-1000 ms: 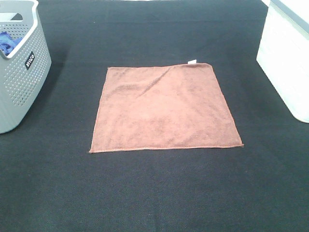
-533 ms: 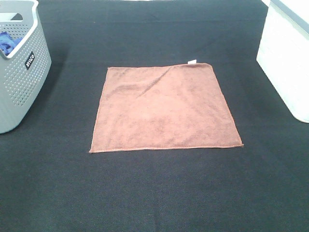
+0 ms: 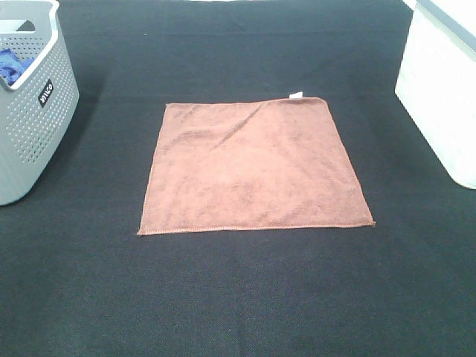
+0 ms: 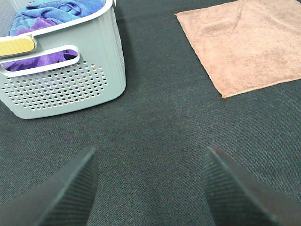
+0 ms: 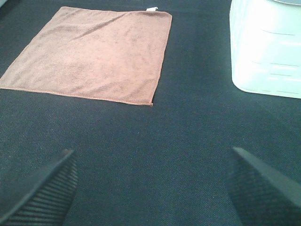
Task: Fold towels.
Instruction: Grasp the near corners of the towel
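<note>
A rust-brown square towel (image 3: pixel 253 167) lies flat and unfolded on the black table, with a small white tag (image 3: pixel 296 94) at its far edge. It also shows in the left wrist view (image 4: pixel 244 42) and in the right wrist view (image 5: pixel 91 54). Neither arm appears in the exterior high view. My left gripper (image 4: pixel 150 188) is open and empty, hovering over bare table short of the towel's near left corner. My right gripper (image 5: pixel 155 188) is open and empty, over bare table short of the towel's near right corner.
A grey perforated basket (image 3: pixel 33 111) stands at the left and holds blue and purple cloths (image 4: pixel 51 14). A white bin (image 3: pixel 442 89) stands at the right edge. The black table surface (image 3: pixel 238 297) runs all around the towel.
</note>
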